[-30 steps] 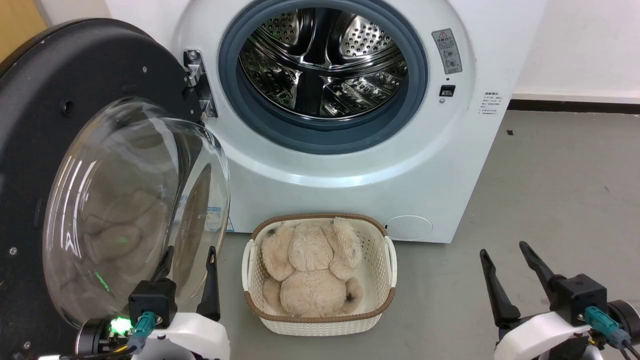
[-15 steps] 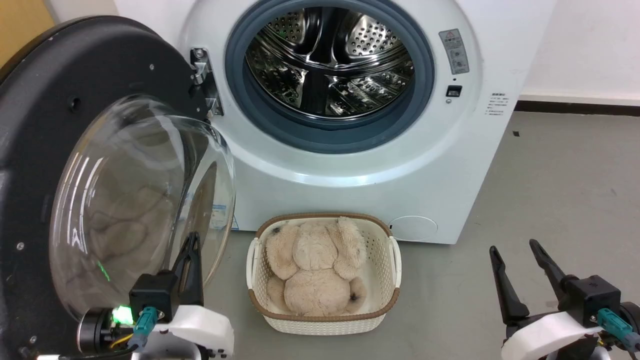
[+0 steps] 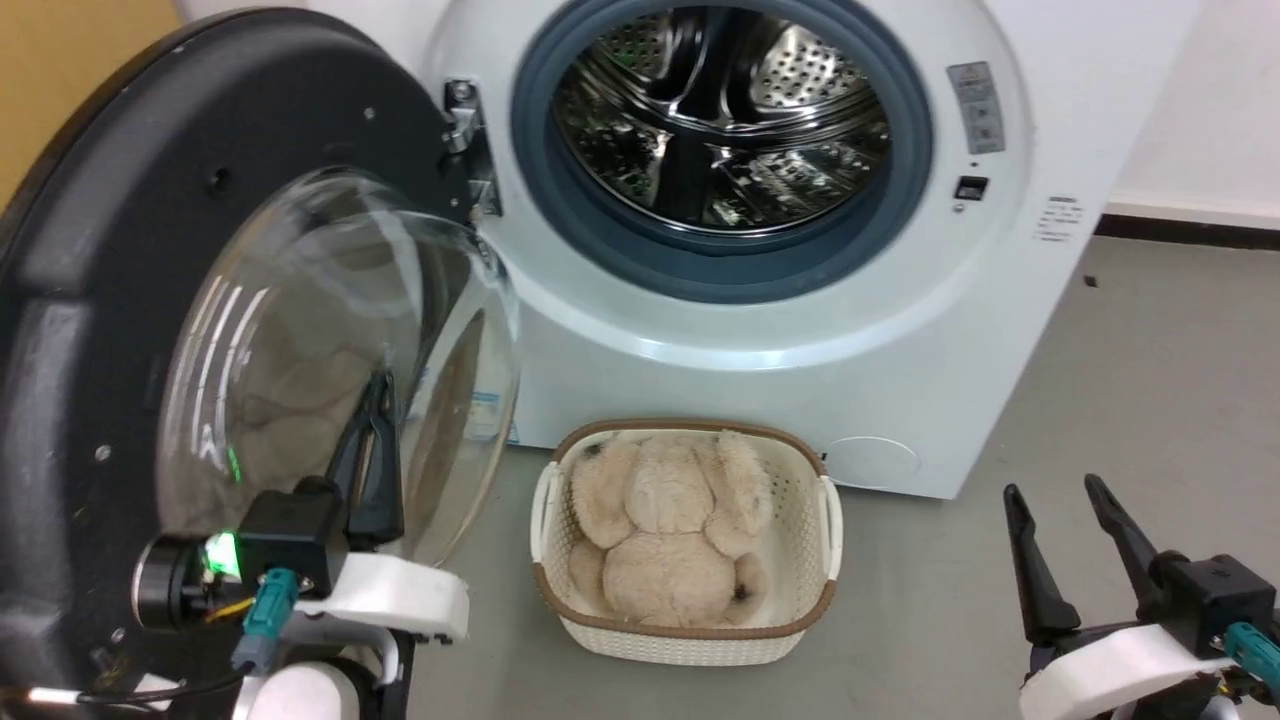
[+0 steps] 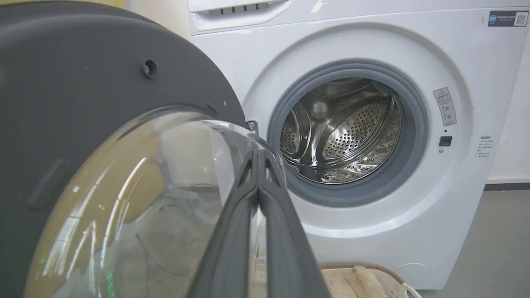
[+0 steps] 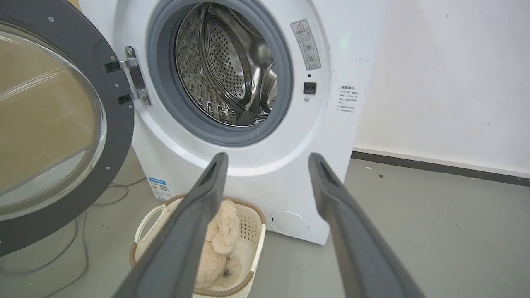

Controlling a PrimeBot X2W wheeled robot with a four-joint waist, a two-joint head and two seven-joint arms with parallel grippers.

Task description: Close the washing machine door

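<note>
The washing machine door [image 3: 130,200] stands swung wide open at the left, its matte black inner face and bulging glass bowl [image 3: 300,330] turned toward me, hung on a metal hinge [image 3: 465,150]. The white washing machine [image 3: 760,330] shows its grey gasket and steel drum [image 3: 720,110] uncovered. My left gripper [image 3: 378,388] is shut with nothing in it, fingers raised in front of the bowl's right side; in the left wrist view its tips [image 4: 258,154] lie over the bowl's rim, whether touching I cannot tell. My right gripper [image 3: 1052,487] is open at the lower right, far from the door [image 5: 120,136].
A white basket [image 3: 545,520] holding a beige plush toy [image 3: 680,540] sits on the grey floor [image 3: 1120,380] just below the machine's opening. A cable [image 5: 83,248] lies on the floor under the door. A white wall [image 5: 447,82] stands right of the machine.
My left gripper went from open to shut and rose against the glass bowl. The head camera shifted, sliding the scene rightward. The right gripper stays open.
</note>
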